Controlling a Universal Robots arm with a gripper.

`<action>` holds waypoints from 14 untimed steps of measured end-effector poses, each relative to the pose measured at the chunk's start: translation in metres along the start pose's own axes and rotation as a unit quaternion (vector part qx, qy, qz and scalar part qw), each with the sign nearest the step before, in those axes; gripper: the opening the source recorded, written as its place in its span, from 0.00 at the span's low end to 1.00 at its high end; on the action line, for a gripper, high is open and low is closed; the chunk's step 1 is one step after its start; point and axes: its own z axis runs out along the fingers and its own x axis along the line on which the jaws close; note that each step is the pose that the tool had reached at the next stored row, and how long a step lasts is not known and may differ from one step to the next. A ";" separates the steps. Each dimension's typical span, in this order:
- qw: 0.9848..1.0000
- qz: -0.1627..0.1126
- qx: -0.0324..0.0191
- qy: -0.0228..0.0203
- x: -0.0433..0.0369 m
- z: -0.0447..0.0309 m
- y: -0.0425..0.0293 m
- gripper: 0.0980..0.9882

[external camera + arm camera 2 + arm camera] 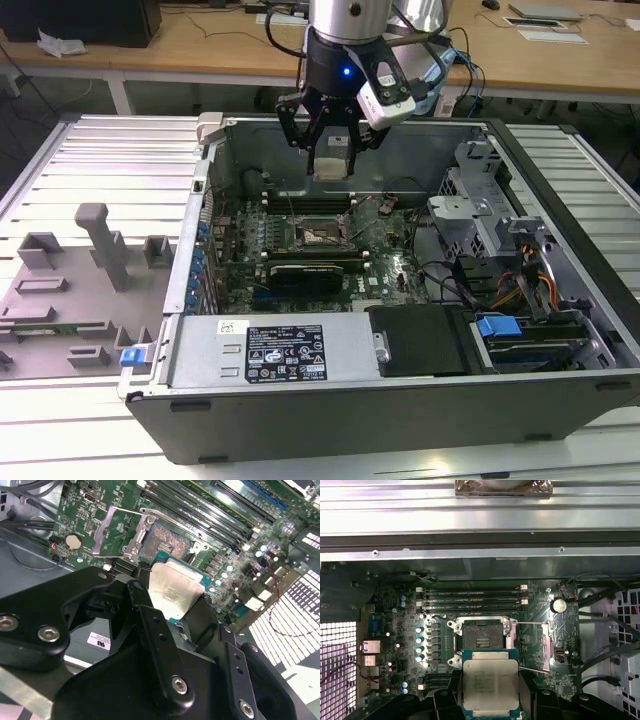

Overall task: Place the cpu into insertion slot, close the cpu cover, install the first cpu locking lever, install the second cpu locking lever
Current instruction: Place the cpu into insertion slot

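Now, gripper [330, 160]: closed on the cpu [176, 592], with black fingers [150, 630] pinching two opposite edges of it.
Cpu place: in the air above the board [385, 225], over the slot [482, 635] and apart from it. In the first wrist view its far edge overlaps the slot's near edge. It is not seated.
Slot place: about mid-board, just beside the memory slots [470, 597] that run along the board's far edge.
Cover [136, 537]: swung open off the slot and standing at one side of it, so the centre is bare.
Step in hand: placing the cpu into the slot.
Doing it well: I judge the chip should stay level, with its four edges square to the slot's frame before it goes down. The descent should be straight, with no sideways slide, since the contact field looks fine and easy to bend. The jaws should let go only once the chip sits flush. The fingers also need to stay off the raised cover and the thin rods beside it.
Cpu material: flat square with a pale brushed-metal top, dull sheen and rounded corners, on a green-blue rim of substrate.
Slot material: dark square frame around a glinting, finely grained centre.
Cover material: thin bright sheet metal, a square frame around a large opening.
Board: green and crowded with small parts, including pale round capacitors.
Case [200, 360]: grey sheet-metal walls, open on top.
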 end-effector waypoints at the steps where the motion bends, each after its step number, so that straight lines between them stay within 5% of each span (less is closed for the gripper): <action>1: 1.000 0.000 0.000 -0.002 0.0001 0.0012 -0.0001 0.49; 8: 1.000 0.006 0.001 -0.005 0.0030 0.0114 -0.0009 0.49; 14: 0.998 0.063 0.002 -0.009 0.0031 0.0161 -0.0012 0.49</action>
